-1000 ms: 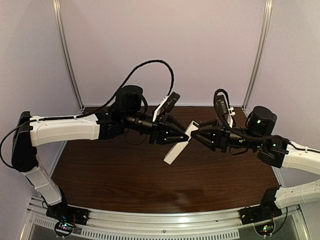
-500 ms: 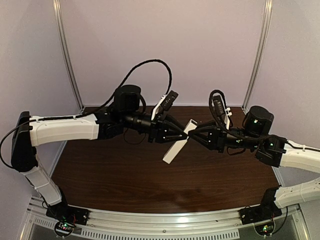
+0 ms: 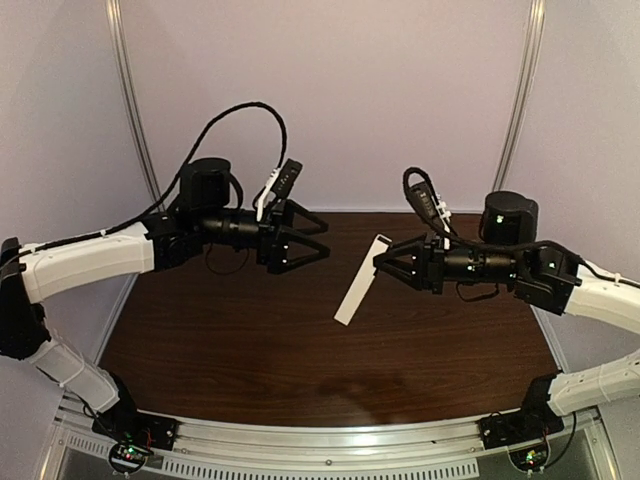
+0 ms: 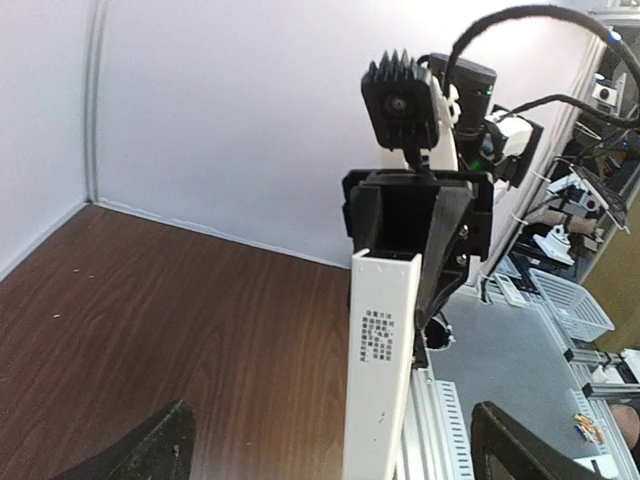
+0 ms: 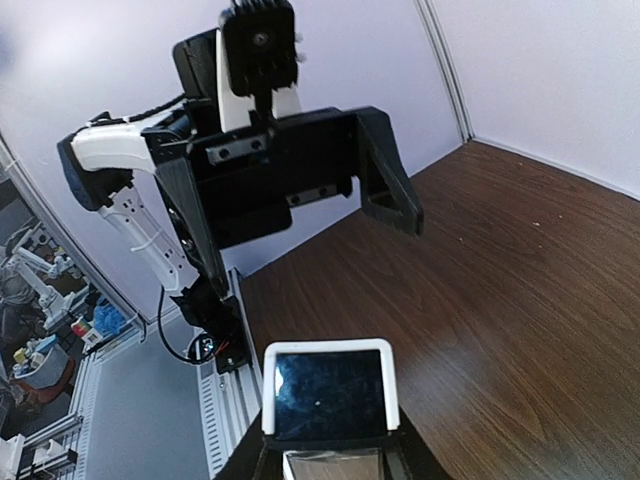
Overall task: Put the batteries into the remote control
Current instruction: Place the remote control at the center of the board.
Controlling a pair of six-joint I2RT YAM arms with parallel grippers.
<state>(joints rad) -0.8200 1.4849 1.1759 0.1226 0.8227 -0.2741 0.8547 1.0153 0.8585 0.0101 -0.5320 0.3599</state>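
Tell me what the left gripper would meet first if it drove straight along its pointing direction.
Most likely the slim white plastic remote control bar, held in the air by the right gripper. The open left gripper faces it, though depth is unclear.

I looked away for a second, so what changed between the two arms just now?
The left gripper came away from the remote control, open, and drew back to its left. The right gripper stays shut on it, tilted above the table, in much the same place.
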